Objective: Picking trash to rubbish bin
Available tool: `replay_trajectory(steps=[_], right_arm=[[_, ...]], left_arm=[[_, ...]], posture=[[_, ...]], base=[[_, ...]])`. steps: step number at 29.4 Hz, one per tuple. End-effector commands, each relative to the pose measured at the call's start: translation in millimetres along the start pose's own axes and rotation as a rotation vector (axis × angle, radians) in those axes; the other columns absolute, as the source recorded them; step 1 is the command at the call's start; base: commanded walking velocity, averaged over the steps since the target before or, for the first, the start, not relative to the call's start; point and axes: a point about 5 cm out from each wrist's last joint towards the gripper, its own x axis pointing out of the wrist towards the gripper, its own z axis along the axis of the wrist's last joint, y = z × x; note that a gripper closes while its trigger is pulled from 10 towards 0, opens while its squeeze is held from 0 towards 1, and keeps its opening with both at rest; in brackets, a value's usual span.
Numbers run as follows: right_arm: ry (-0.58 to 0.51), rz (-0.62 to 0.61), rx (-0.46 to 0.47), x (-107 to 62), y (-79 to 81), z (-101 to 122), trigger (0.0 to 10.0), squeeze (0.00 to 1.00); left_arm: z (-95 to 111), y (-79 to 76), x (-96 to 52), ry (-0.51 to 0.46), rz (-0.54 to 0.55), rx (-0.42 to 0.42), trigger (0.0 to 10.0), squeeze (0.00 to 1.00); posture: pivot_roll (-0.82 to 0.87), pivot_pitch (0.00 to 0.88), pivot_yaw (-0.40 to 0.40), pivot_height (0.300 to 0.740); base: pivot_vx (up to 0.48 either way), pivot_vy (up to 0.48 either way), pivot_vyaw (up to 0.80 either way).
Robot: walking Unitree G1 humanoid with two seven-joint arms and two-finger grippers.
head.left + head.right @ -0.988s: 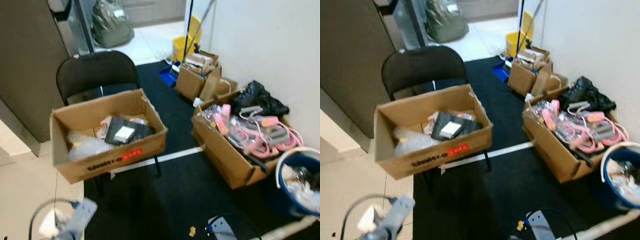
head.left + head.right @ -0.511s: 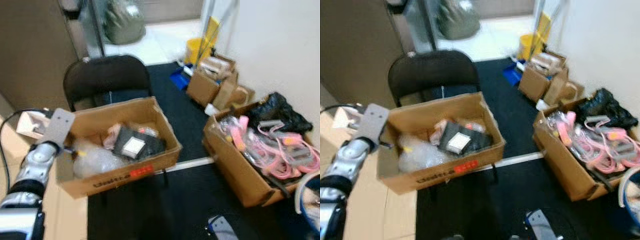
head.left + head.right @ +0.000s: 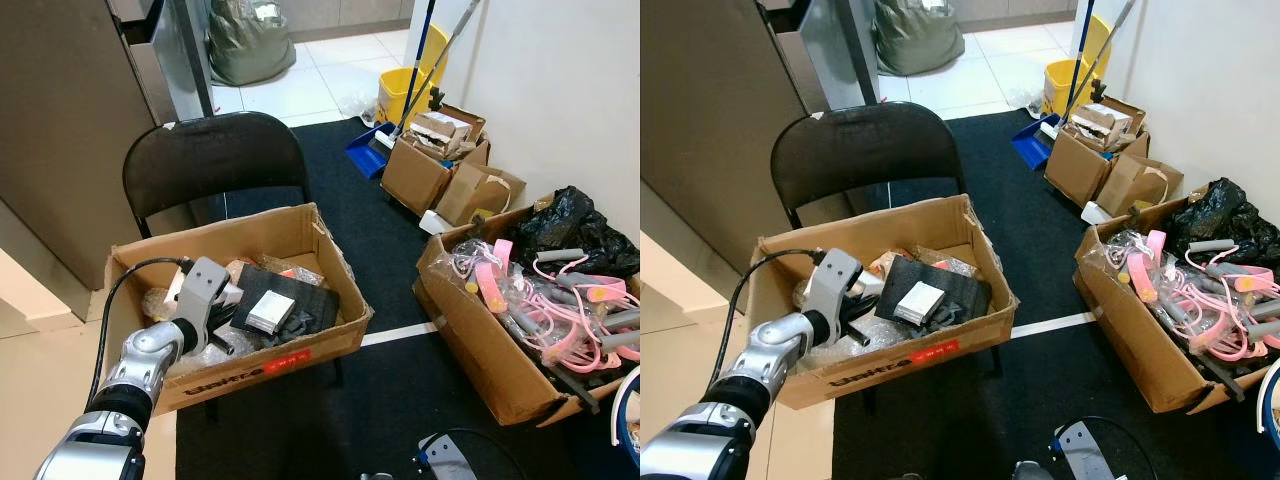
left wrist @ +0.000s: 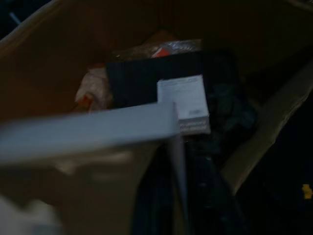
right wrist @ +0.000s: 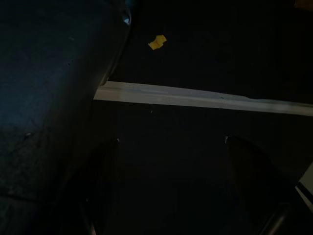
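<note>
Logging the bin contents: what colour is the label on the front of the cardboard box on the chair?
Red sticker, beside black lettering; clearest in the left eye view.

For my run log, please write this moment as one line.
left gripper | reaching into cardboard box on chair | near black packet | right arm idle

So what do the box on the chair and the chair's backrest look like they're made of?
The box looks like plain brown corrugated cardboard, matte, with creased flaps and printed lettering on its front. The chair's backrest seems to be padded black vinyl or leatherette, going by its faint sheen; it could be fabric.
</note>
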Motion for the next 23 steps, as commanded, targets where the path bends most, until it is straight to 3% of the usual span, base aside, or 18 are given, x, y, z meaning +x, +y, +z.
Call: replay_trajectory(steps=[1,2,4,6,7,8,11,14,18,20,23], right_arm=[[0.026,0.015,0.000,0.6,4.6,-8,10.0,0.00],[0.026,0.015,0.001,0.6,4.6,-8,10.0,0.00],[0.026,0.013,0.005,0.6,4.2,-8,10.0,0.00],[0.026,0.013,0.005,0.6,4.2,-8,10.0,0.00],[0.027,0.012,0.003,0.5,3.9,-9,10.0,0.00],[0.029,0.014,-0.005,0.5,3.4,-9,10.0,0.00],[0.028,0.016,-0.006,0.4,3.3,-9,10.0,0.00],[0.026,0.016,-0.003,0.5,3.8,-8,10.0,0.00],[0.026,0.014,0.001,0.5,4.1,-8,10.0,0.00],[0.027,0.014,0.001,0.5,4.1,-8,10.0,0.00],[0.028,0.016,-0.002,0.5,4.1,-8,10.0,0.00]], left_arm=[[-9,6.6,-5.4,0.037,0.044,-0.005,10.0,1.00],[-5,15.1,-8.9,0.031,0.109,0.047,10.0,1.00],[20,32.3,-13.9,-0.101,0.222,0.048,10.0,1.00],[20,32.3,-13.9,-0.101,0.222,0.048,10.0,1.00],[34,38.3,-15.9,-0.163,0.256,0.080,10.0,1.00],[64,37.7,-14.4,-0.296,0.224,0.100,10.0,0.00],[76,31.2,-11.6,-0.353,0.170,0.110,10.0,0.00],[65,18.2,-4.5,-0.294,0.107,0.159,10.0,0.00],[53,18.1,-2.8,-0.261,0.122,0.060,10.0,0.00],[40,28.6,-5.4,-0.144,0.201,0.088,10.0,0.00],[5,46.9,-17.0,0.160,0.296,0.108,10.0,0.00]], posture=[[0.06,0.123,0.088,0.740],[0.05,0.125,0.091,0.740],[0.05,0.129,0.090,0.740],[0.05,0.129,0.090,0.740],[0.06,0.129,0.087,0.740],[0.07,0.133,0.084,0.740],[0.07,0.133,0.084,0.740],[0.06,0.128,0.093,0.740],[0.06,0.128,0.093,0.740],[0.06,0.128,0.093,0.740],[0.06,0.128,0.093,0.740]], base=[[0.000,0.000,0.00],[0.000,0.000,0.00],[0.000,0.000,0.00],[0.000,0.000,0.00],[0.000,0.000,0.00],[0.000,0.000,0.00],[0.000,0.000,0.00],[0.000,0.000,0.00],[0.000,0.000,0.00],[0.000,0.000,0.00],[0.000,0.000,0.00]])
